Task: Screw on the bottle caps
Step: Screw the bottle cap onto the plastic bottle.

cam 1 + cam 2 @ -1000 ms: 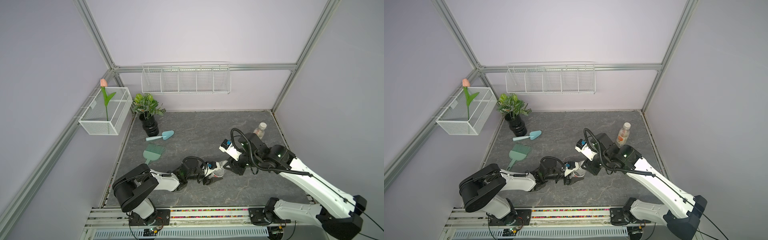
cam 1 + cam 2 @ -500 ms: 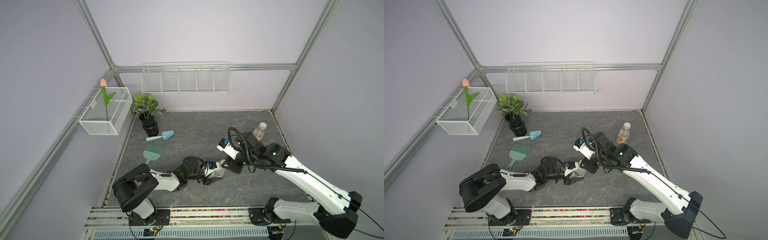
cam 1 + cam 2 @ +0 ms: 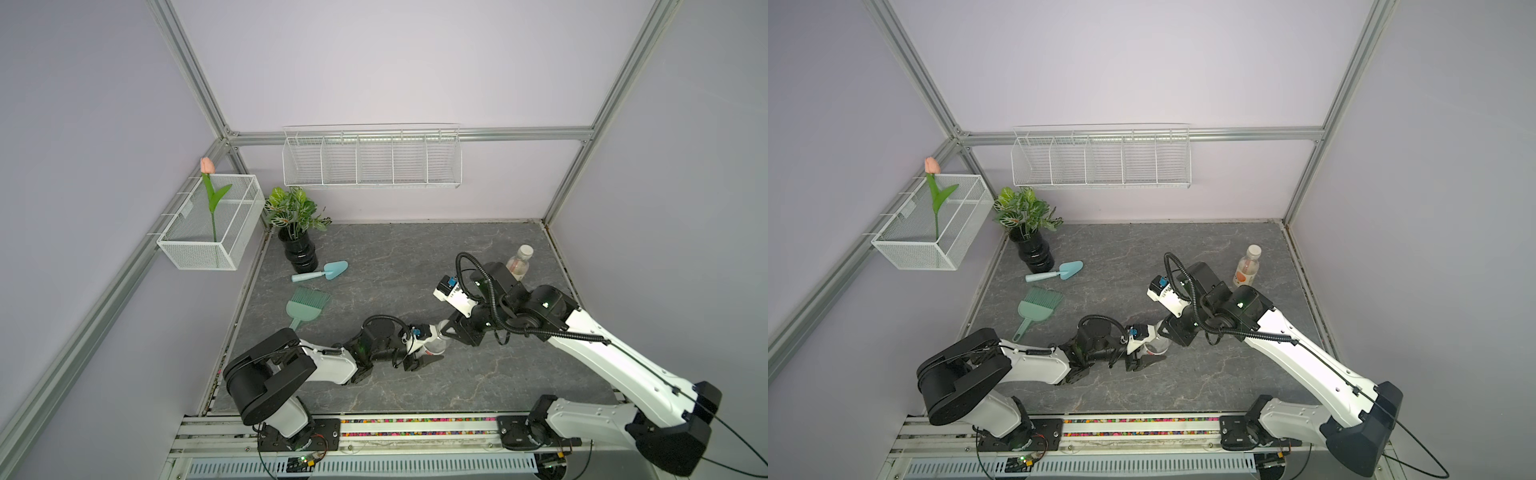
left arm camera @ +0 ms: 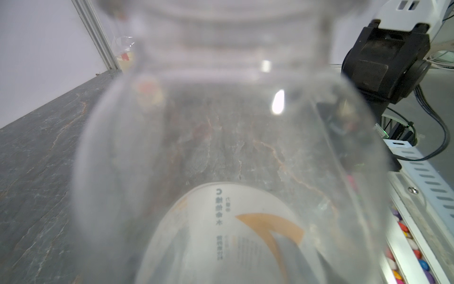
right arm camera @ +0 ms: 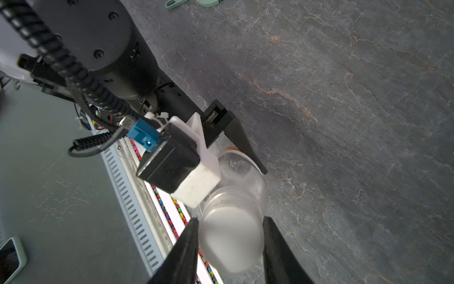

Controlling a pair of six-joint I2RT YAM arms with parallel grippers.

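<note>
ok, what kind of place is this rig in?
Probably a lab robot cell staged as a gardening corner: aluminium frame, potted plant, trowel and hand brush on a stone-look tabletop.

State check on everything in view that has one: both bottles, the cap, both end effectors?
left end effector: shut on held bottle
right end effector: shut on cap
held bottle: tilted, neck at the cap
cap: on held bottle's neck; how far threaded, cannot tell
far bottle: upright, capped, standing alone

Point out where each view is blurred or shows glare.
Left wrist view: the bottle fills the frame, soft at its neck, with a bright glare spot on its wall. Right wrist view: the cap is blurred, the tabletop sharp. Both top views: sharp, evenly lit.
</note>
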